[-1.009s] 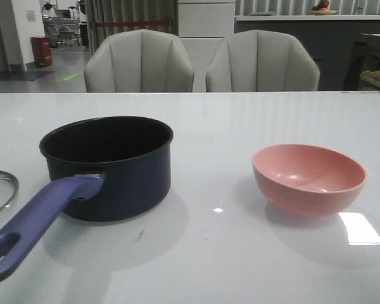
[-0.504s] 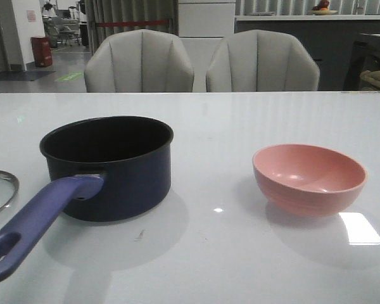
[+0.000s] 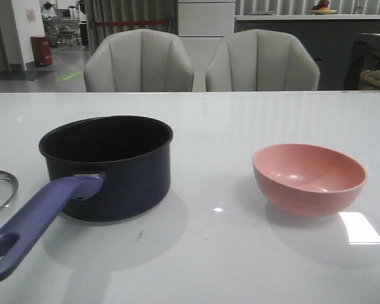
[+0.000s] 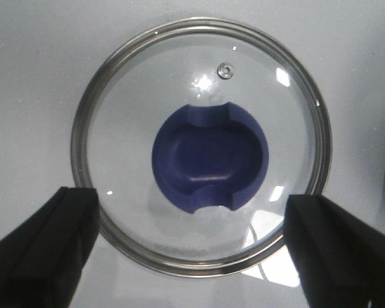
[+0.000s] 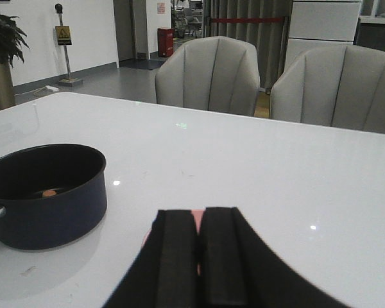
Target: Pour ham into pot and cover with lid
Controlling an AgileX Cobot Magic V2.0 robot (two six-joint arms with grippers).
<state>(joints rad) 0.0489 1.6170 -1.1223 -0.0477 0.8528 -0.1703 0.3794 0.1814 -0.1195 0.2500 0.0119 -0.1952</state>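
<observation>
We see two grey chairs (image 3: pixel 139 61) behind the far edge of the white counter (image 3: pixel 240 120). The pot (image 3: pixel 107 166) stands toward the left edge, its handle (image 3: pixel 38 218) reaching to the near-left corner; one small orange piece of ham (image 5: pixel 49 192) lies inside. The pink bowl (image 3: pixel 309 177) sits well apart toward the right, seemingly bare inside. The lid (image 4: pixel 202 154) lies flat at the left edge beside the pot. Our left hand (image 4: pixel 192 247) hangs over it, spread wide, holding nothing. Our right hand (image 5: pixel 201 256) has its fingers pressed together.
</observation>
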